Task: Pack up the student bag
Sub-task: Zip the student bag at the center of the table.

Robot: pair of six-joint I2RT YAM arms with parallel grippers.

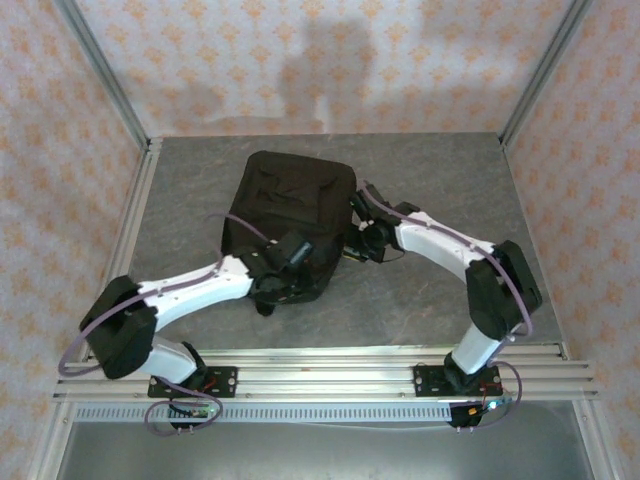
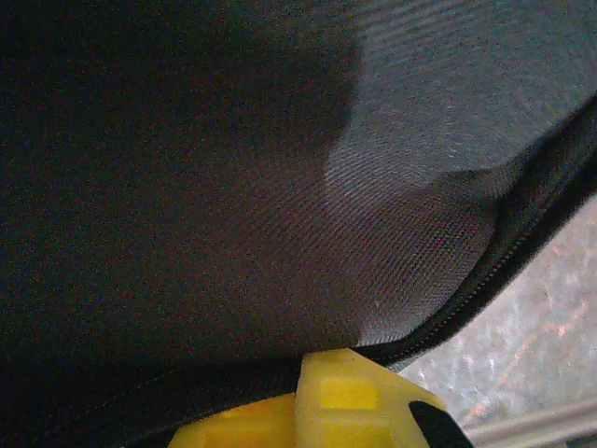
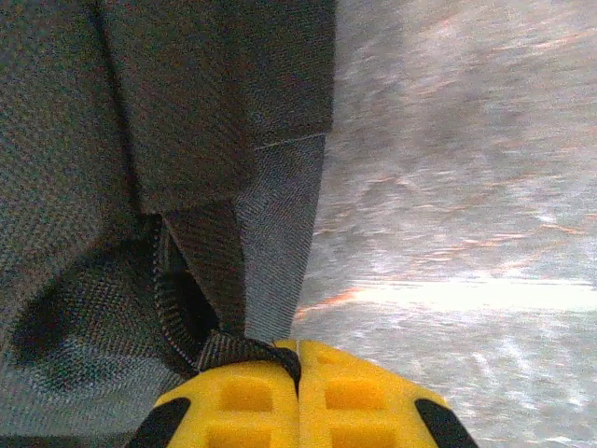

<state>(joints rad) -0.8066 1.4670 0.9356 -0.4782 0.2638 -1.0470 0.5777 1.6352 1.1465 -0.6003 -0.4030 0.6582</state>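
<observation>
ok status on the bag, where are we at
Left fingers shut at the student bag near edge, grip unclear. Right fingers shut on its strap. Bag lying mid-table. Nothing seen in the way.

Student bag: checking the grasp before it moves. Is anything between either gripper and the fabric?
Nothing visible. The right gripper is shut on a strap of the student bag; the left gripper sits against its zip edge.

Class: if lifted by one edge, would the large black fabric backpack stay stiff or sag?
Probably sag: the large black fabric backpack lies slumped and creased on the grey table. Its coarse weave likely resists slipping.
</observation>
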